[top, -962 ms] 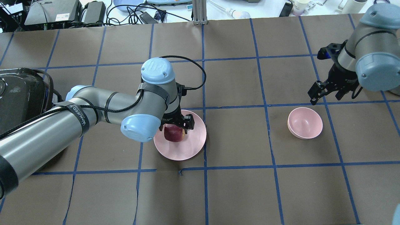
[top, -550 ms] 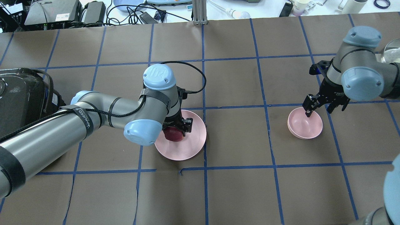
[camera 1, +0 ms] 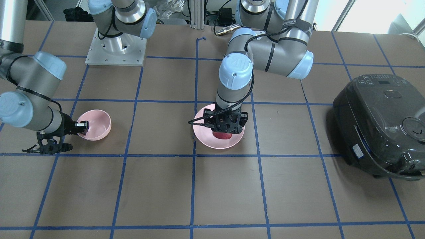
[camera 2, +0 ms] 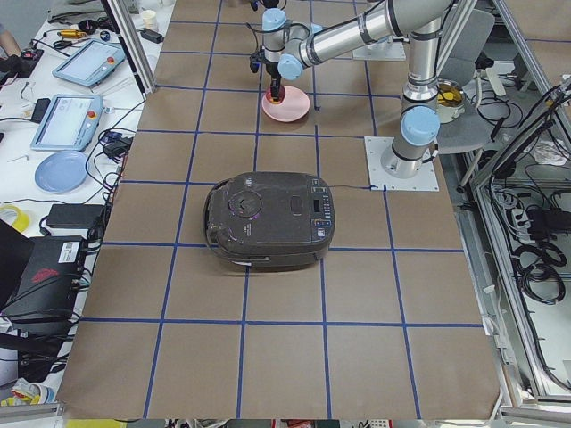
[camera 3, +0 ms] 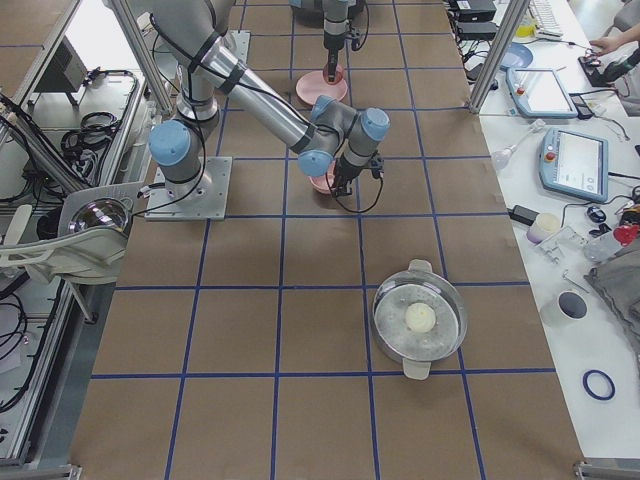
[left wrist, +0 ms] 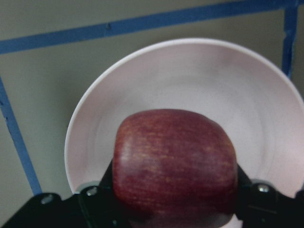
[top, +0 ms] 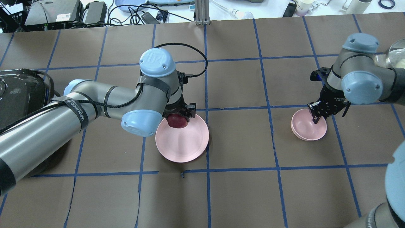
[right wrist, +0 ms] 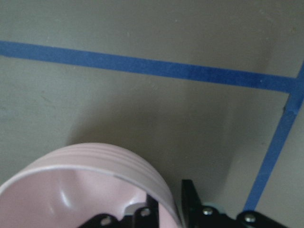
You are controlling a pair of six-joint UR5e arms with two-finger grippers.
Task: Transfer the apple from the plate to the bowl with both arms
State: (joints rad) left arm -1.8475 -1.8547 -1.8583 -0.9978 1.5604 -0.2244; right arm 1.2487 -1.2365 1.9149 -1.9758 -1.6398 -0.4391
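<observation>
My left gripper [top: 177, 117] is shut on the dark red apple [top: 177, 121] and holds it just above the far edge of the wide pink plate [top: 183, 142]. The left wrist view shows the apple [left wrist: 175, 161] clamped between both fingers over the plate [left wrist: 190, 76]. In the front view the apple [camera 1: 222, 135] hangs under the gripper [camera 1: 225, 127]. The small pink bowl [top: 307, 128] stands to the right. My right gripper [top: 316, 116] straddles its far rim. In the right wrist view one finger is inside the bowl [right wrist: 85, 180] and one finger [right wrist: 192, 202] outside, close together on the rim.
A black rice cooker [camera 1: 378, 122] stands on my left side, also seen in the overhead view [top: 19, 95]. A steel pot with a glass lid [camera 3: 420, 318] sits at the right end. The brown table [top: 237, 142] is gridded with blue tape. Clutter lies beyond the far edge.
My left gripper has risen with the apple off the plate and shifted toward the far rim. My right gripper has come down onto the bowl's rim and its fingers are closing.
</observation>
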